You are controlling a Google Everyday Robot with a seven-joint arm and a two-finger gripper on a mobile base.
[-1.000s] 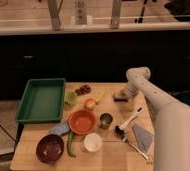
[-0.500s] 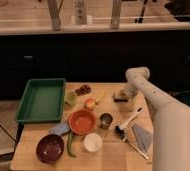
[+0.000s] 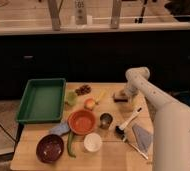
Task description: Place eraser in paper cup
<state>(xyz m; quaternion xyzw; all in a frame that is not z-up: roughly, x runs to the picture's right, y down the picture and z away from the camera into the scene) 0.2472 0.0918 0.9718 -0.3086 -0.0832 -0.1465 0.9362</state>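
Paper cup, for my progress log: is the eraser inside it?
No, the eraser is far back on the right by the gripper, well apart from the paper cup at the front.

A light wooden table (image 3: 109, 156) stands before dark cabinets (image 3: 88, 60) beneath a pale countertop (image 3: 33, 29).

- Eraser (image 3: 120, 98): small rectangular block, tan top over dark base, lying flat, far right on the table (image 3: 108, 154).
- Paper cup (image 3: 92, 142): small, round, white, upright, mouth up, near centre, well apart from the eraser.
- Gripper (image 3: 124, 92): at the eraser.
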